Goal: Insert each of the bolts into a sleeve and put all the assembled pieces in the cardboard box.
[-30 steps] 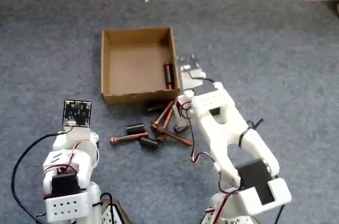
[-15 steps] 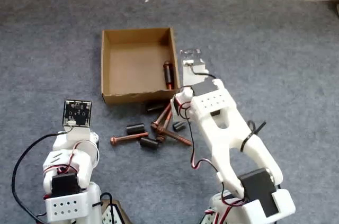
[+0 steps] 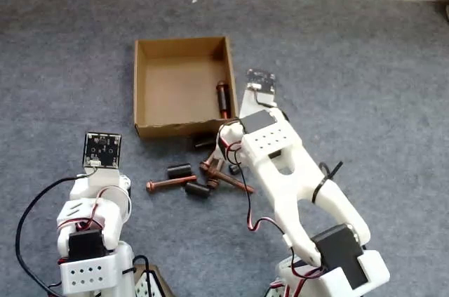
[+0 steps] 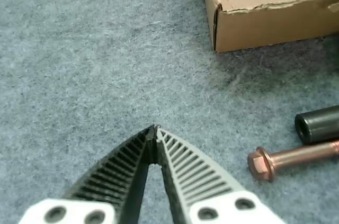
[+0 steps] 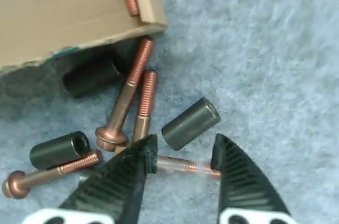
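1. The cardboard box (image 3: 175, 65) sits open on the grey tabletop (image 3: 365, 65). In the high view it lies toward 12 o'clock from both arms.
2. One assembled piece (image 3: 223, 99), a copper bolt in a dark sleeve, lies inside the box along its 3 o'clock wall.
3. The loose parts lie on the tabletop just outside the box, from its 5 o'clock corner round to 6 o'clock.
4. The right arm (image 3: 295, 177) stretches over that pile, and the right gripper (image 5: 185, 142) hangs low above it. Its jaws stand moderately wide and grip nothing.
5. A short sleeve (image 5: 190, 123) lies tilted just ahead of the tips. A crosswise bolt (image 5: 183, 167) lies on the tabletop under the gap.
6. The paired bolts (image 5: 127, 94) lie side by side, a narrow gap between them, with their threaded ends toward the box.
7. A wall-side sleeve (image 5: 92, 78) rests against the box's 6 o'clock wall.
8. At the pile's 9 o'clock end a lone bolt (image 4: 288, 159) lies flat, with a dark sleeve (image 4: 318, 123) just beside it.
9. The left arm (image 3: 91, 220) is folded at the box's 7 o'clock, well apart from the pile.
10. The left gripper (image 4: 155, 136) has its jaws closed tip to tip on nothing, over bare tabletop near the lone bolt's head.
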